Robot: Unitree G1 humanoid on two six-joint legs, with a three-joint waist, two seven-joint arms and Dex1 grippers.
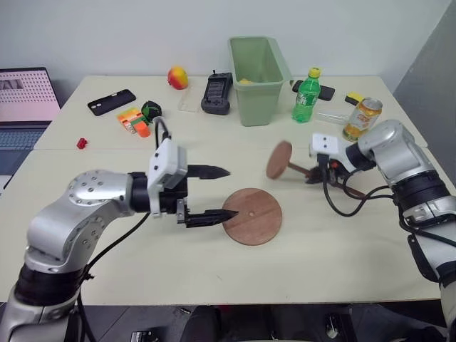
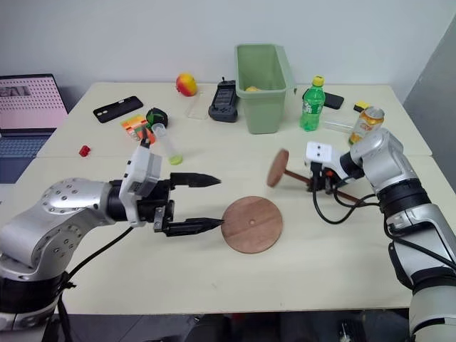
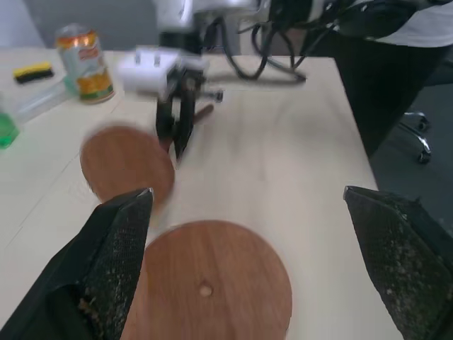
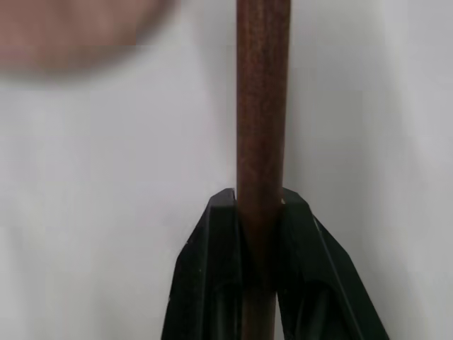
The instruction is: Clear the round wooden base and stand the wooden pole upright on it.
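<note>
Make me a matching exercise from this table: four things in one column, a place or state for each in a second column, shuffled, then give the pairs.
Things:
1. base
2. pole
3. left gripper
4. bottle

Places or states:
A. clamped in the right gripper, disc end off the table
B. standing beside the green bin
C. lying flat on the table, nothing on it
D. open, at the base's edge

Pairs: 1-C, 2-A, 3-D, 4-B
</note>
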